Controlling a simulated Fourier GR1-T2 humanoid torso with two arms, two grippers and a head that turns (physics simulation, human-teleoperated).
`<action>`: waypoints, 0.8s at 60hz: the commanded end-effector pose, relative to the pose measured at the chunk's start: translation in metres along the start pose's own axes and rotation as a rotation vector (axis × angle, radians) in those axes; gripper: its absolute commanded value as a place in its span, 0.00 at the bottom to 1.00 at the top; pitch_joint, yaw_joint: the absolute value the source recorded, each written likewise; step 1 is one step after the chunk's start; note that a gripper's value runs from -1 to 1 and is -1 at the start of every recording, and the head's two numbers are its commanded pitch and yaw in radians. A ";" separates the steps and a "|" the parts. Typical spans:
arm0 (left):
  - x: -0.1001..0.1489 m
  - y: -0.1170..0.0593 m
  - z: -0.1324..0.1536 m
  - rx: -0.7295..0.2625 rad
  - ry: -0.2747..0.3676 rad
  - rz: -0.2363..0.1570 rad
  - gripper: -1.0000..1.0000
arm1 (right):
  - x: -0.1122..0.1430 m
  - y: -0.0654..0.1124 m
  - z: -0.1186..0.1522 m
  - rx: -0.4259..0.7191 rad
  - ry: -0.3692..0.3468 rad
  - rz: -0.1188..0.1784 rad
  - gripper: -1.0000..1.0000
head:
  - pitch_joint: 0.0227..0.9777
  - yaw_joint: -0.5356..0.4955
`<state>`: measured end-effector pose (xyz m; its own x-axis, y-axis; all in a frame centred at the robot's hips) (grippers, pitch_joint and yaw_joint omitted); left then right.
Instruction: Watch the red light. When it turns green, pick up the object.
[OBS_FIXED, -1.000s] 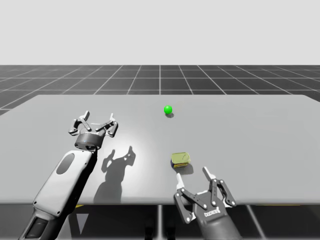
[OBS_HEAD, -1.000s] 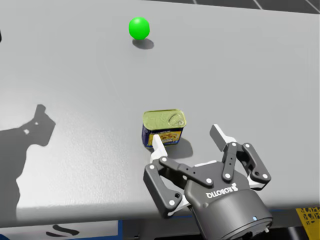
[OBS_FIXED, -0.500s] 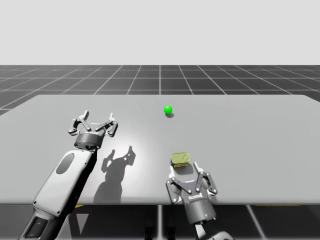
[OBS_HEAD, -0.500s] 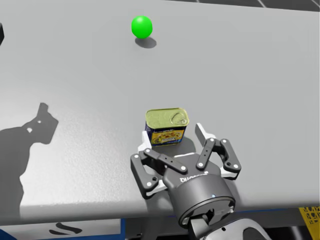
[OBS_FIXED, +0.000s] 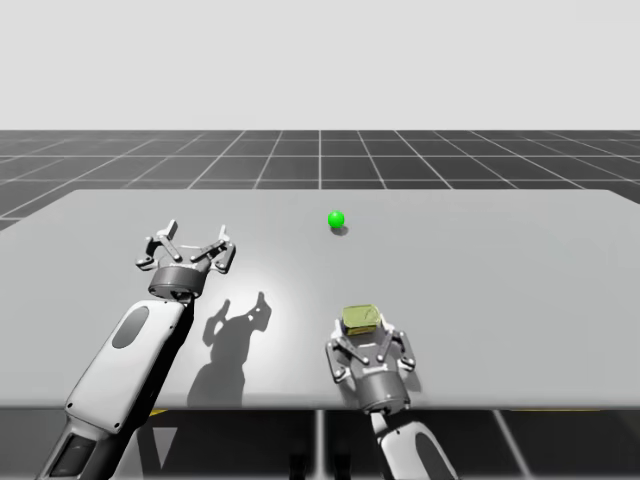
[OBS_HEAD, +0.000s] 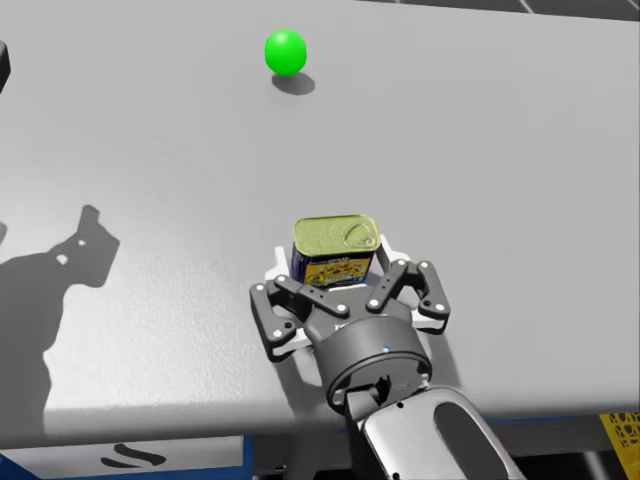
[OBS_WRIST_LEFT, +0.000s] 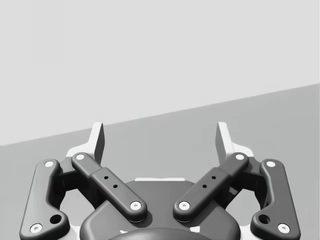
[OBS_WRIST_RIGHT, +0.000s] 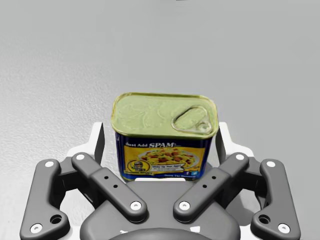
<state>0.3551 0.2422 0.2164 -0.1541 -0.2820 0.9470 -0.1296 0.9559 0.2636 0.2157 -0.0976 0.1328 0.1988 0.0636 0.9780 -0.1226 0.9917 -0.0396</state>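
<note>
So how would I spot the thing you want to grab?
At the near edge of the grey table, look inside my open right gripper. It's a boxy blue tin with a gold lid, unlike the round green ball farther back.

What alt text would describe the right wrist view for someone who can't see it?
A blue rectangular can with a gold pull-tab lid stands upright on the grey table, between the open fingers of my right gripper, not yet gripped.

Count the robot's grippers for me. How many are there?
2. My left gripper is above the table's left part, fingers open. My right gripper is near the front edge, open fingers on either side of the blue rectangular can.
</note>
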 end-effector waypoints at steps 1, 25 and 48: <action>0.000 0.000 0.000 -0.001 -0.001 -0.001 0.00 | -0.004 0.002 -0.011 -0.010 0.031 -0.001 0.00 | 0.91 0.38; 0.000 -0.003 0.000 -0.006 0.000 -0.004 0.00 | -0.009 -0.001 -0.016 -0.061 0.056 0.026 1.00 | 0.89 0.38; -0.001 -0.004 0.000 -0.009 0.002 -0.006 0.00 | -0.007 -0.003 -0.015 -0.060 0.040 0.021 1.00 | 0.58 0.36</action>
<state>0.3551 0.2390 0.2149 -0.1521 -0.2865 0.9459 -0.1215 0.9552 0.2698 0.2286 -0.0952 0.1287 0.2100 0.1037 0.9722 -0.1519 0.9857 -0.0724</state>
